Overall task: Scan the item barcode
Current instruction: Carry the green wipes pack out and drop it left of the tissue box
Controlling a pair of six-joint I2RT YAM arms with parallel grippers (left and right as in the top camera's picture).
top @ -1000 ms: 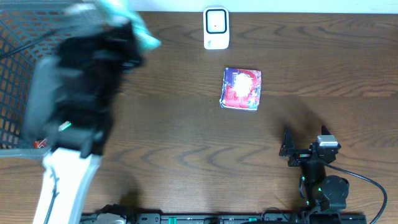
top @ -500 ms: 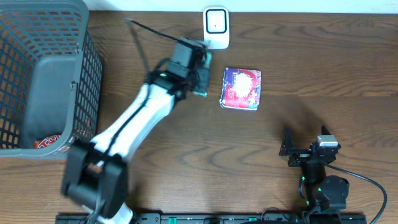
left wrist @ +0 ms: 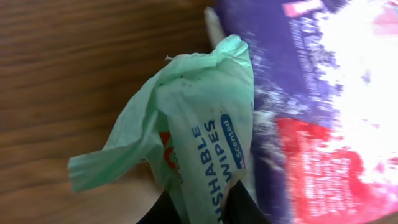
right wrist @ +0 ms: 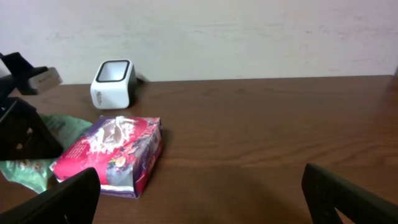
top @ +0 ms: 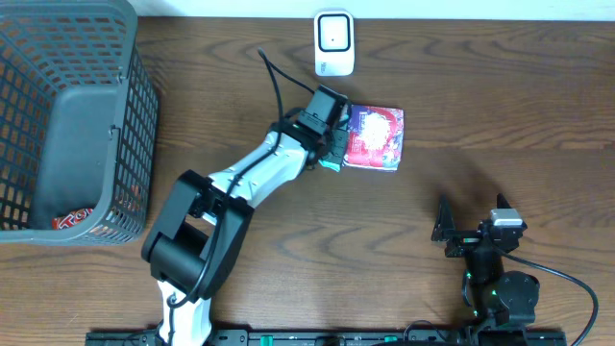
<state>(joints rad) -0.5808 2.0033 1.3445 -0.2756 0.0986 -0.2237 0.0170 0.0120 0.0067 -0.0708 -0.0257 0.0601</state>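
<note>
My left gripper [top: 331, 156] is shut on a crumpled green pack of flushable wipes [left wrist: 199, 137], held low just left of a purple-and-red tissue pack [top: 375, 136] that lies flat on the table. In the left wrist view both dark fingertips [left wrist: 244, 205] pinch the pack's lower edge, and the tissue pack [left wrist: 323, 124] fills the right side. The white barcode scanner [top: 333, 43] stands at the back edge, beyond the gripper. My right gripper [top: 471, 213] rests open near the front right, with nothing between its fingers [right wrist: 62, 199]. No barcode shows.
A dark mesh basket [top: 144, 106] takes up the back left corner, with a red item [top: 72, 219] on its bottom. From the right wrist, the scanner [right wrist: 113, 82], the tissue pack [right wrist: 112, 155] and the green pack [right wrist: 31, 165] sit left of centre before a pale wall.
The left arm has swung from above the basket rightward across the table, carrying the green pack down beside the tissue pack. The right arm has stayed still.
</note>
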